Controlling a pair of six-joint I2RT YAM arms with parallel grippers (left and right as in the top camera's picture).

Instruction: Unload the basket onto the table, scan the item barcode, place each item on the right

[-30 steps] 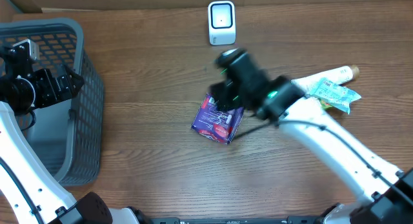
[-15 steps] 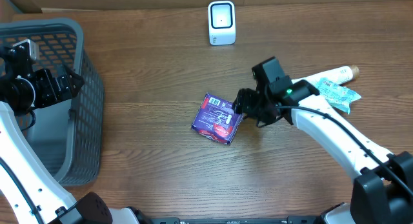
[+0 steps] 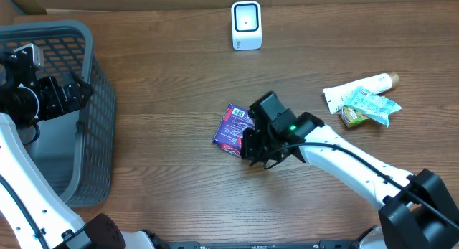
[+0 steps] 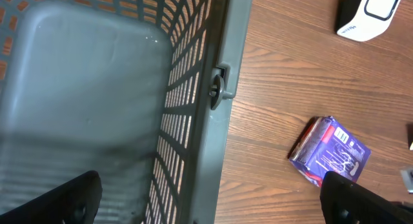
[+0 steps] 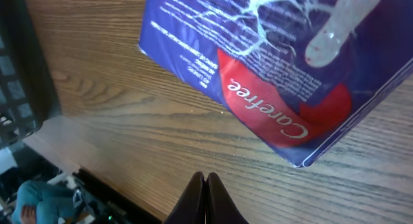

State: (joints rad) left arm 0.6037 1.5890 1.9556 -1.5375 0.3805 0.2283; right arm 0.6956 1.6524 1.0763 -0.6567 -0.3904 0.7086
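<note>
We see a brown wood-grain table (image 3: pixel 165 184) with a grey mesh basket (image 3: pixel 100 98) at its left edge and a white scanner (image 3: pixel 246 24) near the middle of the far edge. A purple package (image 3: pixel 233 127) lies near the table's middle, and toward the right edge a white tube (image 3: pixel 358 87) touches a green packet (image 3: pixel 369 104).

This is looking like a mock shop checkout laid out on a test bench. A grey plastic shopping basket (image 3: pixel 100 120) is sitting at the left edge of a wood-grain table (image 3: pixel 165 84), and a small white barcode scanner (image 3: pixel 246 24) is standing upright at the far side. Packaged goods are lying about: a purple Carefree pack (image 3: pixel 234 125) mid-table, and a white tube (image 3: pixel 358 87) and green packet (image 3: pixel 369 103) to the right.
</note>
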